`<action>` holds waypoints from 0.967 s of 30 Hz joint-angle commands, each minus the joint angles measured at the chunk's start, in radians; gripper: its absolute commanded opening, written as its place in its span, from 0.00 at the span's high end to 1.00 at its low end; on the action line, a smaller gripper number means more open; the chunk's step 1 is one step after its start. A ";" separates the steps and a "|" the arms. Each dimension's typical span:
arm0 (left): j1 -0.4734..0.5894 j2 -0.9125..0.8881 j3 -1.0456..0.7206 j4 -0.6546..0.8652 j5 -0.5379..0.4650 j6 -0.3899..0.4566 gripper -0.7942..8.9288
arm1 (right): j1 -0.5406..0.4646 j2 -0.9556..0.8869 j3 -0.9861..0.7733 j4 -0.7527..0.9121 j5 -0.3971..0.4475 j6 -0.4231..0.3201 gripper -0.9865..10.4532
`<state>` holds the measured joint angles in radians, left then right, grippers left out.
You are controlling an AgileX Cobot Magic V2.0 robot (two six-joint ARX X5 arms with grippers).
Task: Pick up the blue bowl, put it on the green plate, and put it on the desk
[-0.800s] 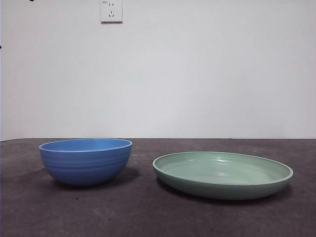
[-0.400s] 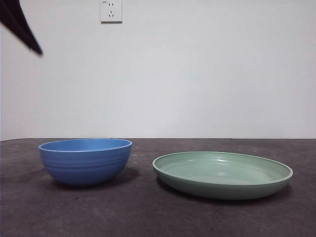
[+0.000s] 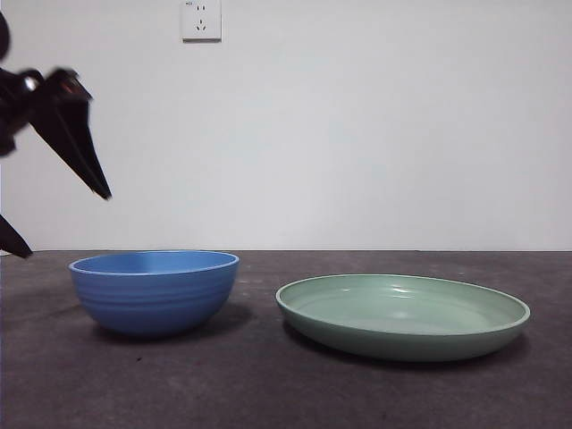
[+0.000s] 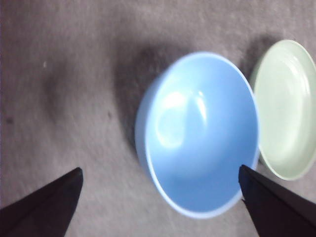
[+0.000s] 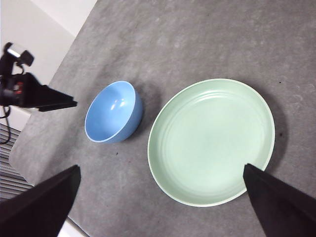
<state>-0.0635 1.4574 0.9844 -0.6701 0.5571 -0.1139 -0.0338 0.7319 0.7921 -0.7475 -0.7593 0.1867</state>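
Your left gripper (image 3: 55, 192) hangs above and to the outer side of the blue bowl (image 3: 155, 291), jaws spread wide and holding nothing. The bowl stands upright on the desk (image 3: 268, 393), beside the green plate (image 3: 403, 315) but not touching it. Both are empty. The bowl's wall is smooth and curved, so a jaw landing on the rim rather than straddling it would likely tip or skate the bowl toward the plate. A shallow bite on the rim could let it swing and slip during the carry. Your right gripper (image 5: 158, 197) waits high over the plate, jaws also apart.
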 commanded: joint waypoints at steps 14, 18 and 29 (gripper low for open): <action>-0.116 0.203 0.150 0.012 -0.149 0.020 0.52 | 0.000 0.005 0.019 0.006 0.000 -0.015 0.45; -0.139 0.213 0.150 0.010 -0.156 0.020 0.64 | 0.000 0.005 0.019 0.006 0.000 -0.015 0.45; -0.153 0.229 0.150 -0.015 -0.261 0.027 0.90 | 0.000 0.005 0.019 0.005 0.000 -0.015 0.45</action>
<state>-0.2142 1.6676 1.1118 -0.6888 0.3004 -0.1009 -0.0338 0.7319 0.7921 -0.7475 -0.7586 0.1864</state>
